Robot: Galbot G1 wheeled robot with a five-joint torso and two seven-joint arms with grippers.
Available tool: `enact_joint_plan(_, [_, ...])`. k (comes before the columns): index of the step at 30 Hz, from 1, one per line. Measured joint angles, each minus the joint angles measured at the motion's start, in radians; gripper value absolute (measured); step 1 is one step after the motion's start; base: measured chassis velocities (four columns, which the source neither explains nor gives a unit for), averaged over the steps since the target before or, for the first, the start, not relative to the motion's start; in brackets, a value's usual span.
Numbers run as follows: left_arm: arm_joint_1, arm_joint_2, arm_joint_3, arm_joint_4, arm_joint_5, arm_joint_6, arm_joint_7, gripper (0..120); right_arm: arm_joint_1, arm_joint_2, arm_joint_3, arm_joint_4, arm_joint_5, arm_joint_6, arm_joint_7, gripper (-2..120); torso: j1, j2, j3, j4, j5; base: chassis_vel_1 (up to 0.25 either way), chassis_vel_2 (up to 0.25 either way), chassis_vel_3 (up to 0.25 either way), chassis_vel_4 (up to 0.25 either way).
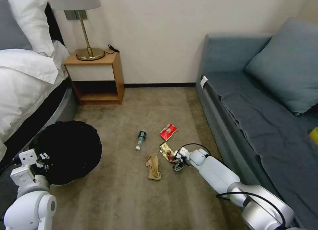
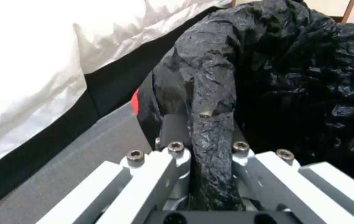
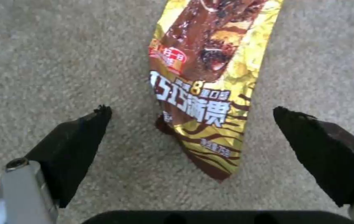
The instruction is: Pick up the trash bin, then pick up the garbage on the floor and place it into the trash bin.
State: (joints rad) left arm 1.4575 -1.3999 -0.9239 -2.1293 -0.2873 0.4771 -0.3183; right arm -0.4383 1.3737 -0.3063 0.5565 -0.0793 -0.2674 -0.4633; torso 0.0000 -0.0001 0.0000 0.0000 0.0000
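right gripper (image 3: 191, 124) spread wide around the foil wrapper (image 3: 210, 81); left gripper (image 2: 210, 137) pinches the trash bin (image 1: 68, 150) rim beside the bed.

trash bin (image 1: 71, 150) left, beside bed (image 1: 23, 74) | garbage (image 1: 155, 150) mid-floor | sofa (image 1: 265, 107) right

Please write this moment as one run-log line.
left end effector: shut on black-bagged round trash bin, beside bed | right end effector: open, straddling gold-brown foil wrapper on beige carpet floor
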Motion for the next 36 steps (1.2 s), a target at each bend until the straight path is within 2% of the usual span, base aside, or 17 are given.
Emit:
enact_joint_plan(5, [0.0, -0.002, -0.001, 0.001, 0.0, -0.003, 0.0, 4, 0.006, 0.006, 0.012, -0.022, -0.022, 0.007, -0.025, 96, 0.0, 0.0, 0.0, 0.0, 0.0, 0.0, 0.0, 0.0, 0.0])
enact_joint_plan(8, [-0.002, -0.009, 0.002, 0.003, 0.001, -0.006, -0.001, 4, 0.012, 0.01, 0.021, -0.036, -0.031, 0.014, -0.041, 85, 0.0, 0.0, 0.0, 0.0, 0.0, 0.0, 0.0, 0.0, 0.0])
enact_joint_plan(10, [-0.002, -0.01, 0.003, 0.003, 0.002, -0.006, -0.001, 4, 0.014, 0.011, 0.023, -0.04, -0.034, 0.016, -0.044, 84, 0.0, 0.0, 0.0, 0.0001, 0.0001, 0.0, 0.0, 0.0, 0.0])
enact_joint_plan(13, [-0.002, -0.016, 0.004, 0.0, 0.004, -0.007, -0.001, 4, 0.023, 0.017, 0.033, -0.058, -0.052, 0.025, -0.052, 71, 0.0, 0.0, 0.0, 0.0002, 0.0001, 0.0, 0.0, 0.0, 0.0])
enact_joint_plan(14, [-0.002, -0.016, 0.004, 0.0, 0.004, -0.007, -0.001, 4, 0.023, 0.017, 0.033, -0.058, -0.052, 0.025, -0.052, 71, 0.0, 0.0, 0.0, 0.0002, 0.0001, 0.0, 0.0, 0.0, 0.0])
enact_joint_plan(17, [-0.003, -0.016, 0.002, -0.005, 0.003, -0.007, -0.001, 4, 0.027, 0.023, 0.042, -0.072, -0.072, 0.031, -0.054, 61, 0.0, 0.0, 0.0, 0.0002, 0.0002, 0.0, 0.0, 0.0, 0.0])
enact_joint_plan(23, [-0.003, -0.012, -0.002, -0.011, 0.0, -0.007, -0.002, 4, 0.028, 0.029, 0.049, -0.08, -0.097, 0.033, -0.056, 55, 0.0, 0.0, 0.0, 0.0003, 0.0001, 0.0, 0.0, 0.0, 0.0])
enact_joint_plan(27, [-0.002, -0.013, -0.002, -0.014, -0.002, -0.008, -0.003, 4, 0.026, 0.032, 0.052, -0.082, -0.111, 0.034, -0.057, 40, 0.0, 0.0, 0.0, 0.0003, 0.0, 0.0, 0.0, 0.0, 0.0])
enact_joint_plan(29, [-0.001, -0.013, -0.003, -0.014, -0.002, -0.009, -0.003, 4, 0.025, 0.032, 0.052, -0.082, -0.113, 0.034, -0.057, 38, 0.0, 0.0, 0.0, 0.0002, 0.0, 0.0, 0.0, 0.0, 0.0])
enact_joint_plan(36, [0.003, -0.014, -0.006, -0.012, -0.004, -0.018, -0.002, 4, 0.022, 0.032, 0.055, -0.086, -0.123, 0.034, -0.055, 16, 0.0, 0.0, 0.0, 0.0004, 0.0003, 0.0, 0.0, 0.0, 0.0])
